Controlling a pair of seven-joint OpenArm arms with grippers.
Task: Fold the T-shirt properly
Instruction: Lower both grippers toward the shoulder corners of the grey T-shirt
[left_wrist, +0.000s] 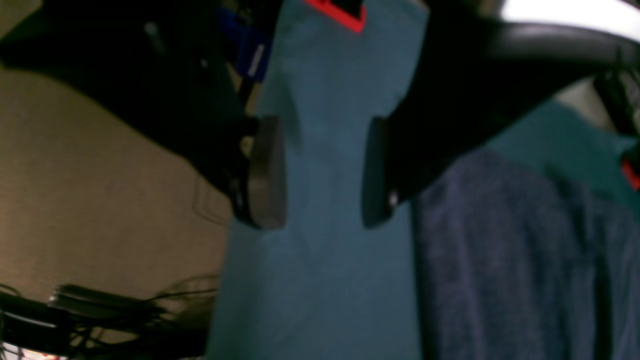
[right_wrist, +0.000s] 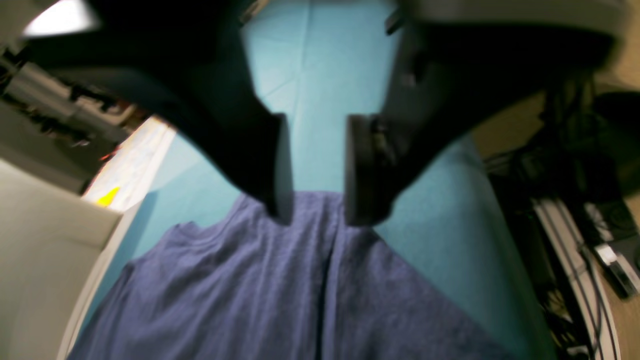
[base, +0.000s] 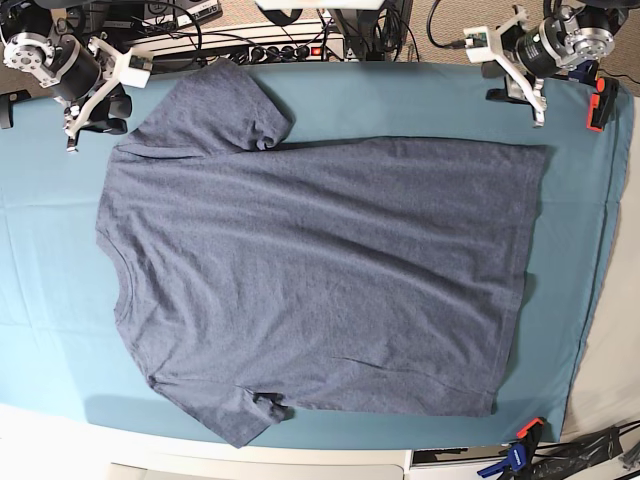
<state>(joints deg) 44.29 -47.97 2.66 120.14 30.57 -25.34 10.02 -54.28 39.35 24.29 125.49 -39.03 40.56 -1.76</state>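
t-shirt (base: 320, 280) lies flat and spread on my teal worktop (base: 40, 330), both tools empty with jaws apart, left tool (left_wrist: 322, 172) off the hem, right tool (right_wrist: 317, 170) over a sleeve edge; risk i see: pinching cloth with fabric.

The table (base: 40, 330) is covered by a teal cloth (base: 50, 300) that reaches almost to every edge; at the near side a pale strip of the table shows below the cloth. Directly on the cloth lies the T-shirt (base: 320, 270), dark blue-grey, spread flat with both short sleeves out. Its collar points to the left side in the base view and its hem to the right. Clamps (base: 528, 430) hold the cloth at the edges.
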